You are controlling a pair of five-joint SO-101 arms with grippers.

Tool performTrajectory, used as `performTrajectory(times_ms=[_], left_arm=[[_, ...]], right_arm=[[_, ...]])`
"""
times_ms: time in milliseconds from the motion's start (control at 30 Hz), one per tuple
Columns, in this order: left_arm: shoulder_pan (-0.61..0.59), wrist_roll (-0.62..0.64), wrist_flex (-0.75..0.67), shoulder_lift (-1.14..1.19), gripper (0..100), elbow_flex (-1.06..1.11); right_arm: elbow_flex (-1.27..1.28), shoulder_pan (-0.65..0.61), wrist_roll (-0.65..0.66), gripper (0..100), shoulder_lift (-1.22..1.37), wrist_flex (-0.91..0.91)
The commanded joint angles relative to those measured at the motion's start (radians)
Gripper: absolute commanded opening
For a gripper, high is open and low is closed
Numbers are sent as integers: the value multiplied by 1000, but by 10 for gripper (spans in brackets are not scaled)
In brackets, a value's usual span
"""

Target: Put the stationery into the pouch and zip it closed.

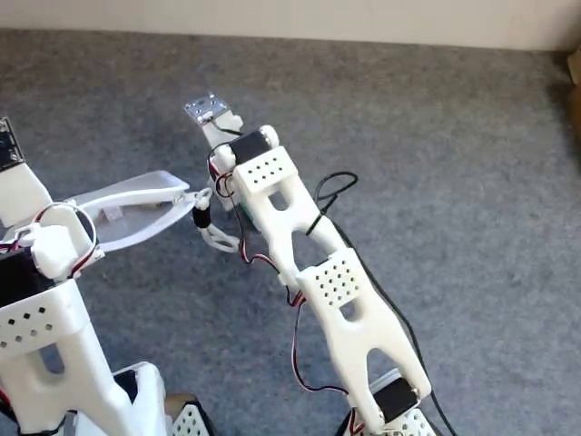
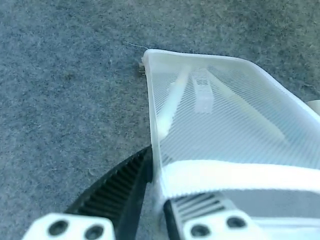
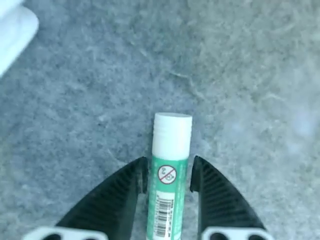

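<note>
Over the grey table (image 1: 454,182), left gripper (image 2: 157,172) pinches the translucent pouch (image 2: 225,115) by its edge; right gripper (image 3: 168,170) straddles a green glue stick (image 3: 171,142).

**A:** What colours do you get on the pouch (image 2: 225,115)?

**B:** You see it as translucent white, with fine parallel stripes all over its skin and a solid white band along one edge.

**A:** And the glue stick (image 3: 169,170)?

**B:** You have a green body and a white cap. Its label has a small red-and-white round mark and black bars on white.

**A:** The rest?

**B:** Your arms (image 1: 272,173) are white, dotted with rows of small holes, and carry red and black wires (image 1: 257,259). The fingers (image 3: 220,200) are black and ribbed. The table (image 1: 454,136) is mottled grey, with a cream strip (image 1: 363,18) along the high view's upper edge.
</note>
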Motion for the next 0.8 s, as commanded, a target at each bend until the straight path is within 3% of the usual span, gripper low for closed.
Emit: performTrajectory(times_ms=[0, 200, 767], left_arm=[[-22, -9, 5, -7, 7, -61], [-33, -9, 5, -7, 7, -53], [-41, -9, 5, -7, 7, -53]], right_arm=[[-13, -7, 15, 129, -30, -50], [-10, -7, 15, 62, -28, -68], [-19, -7, 58, 77, 87, -105]])
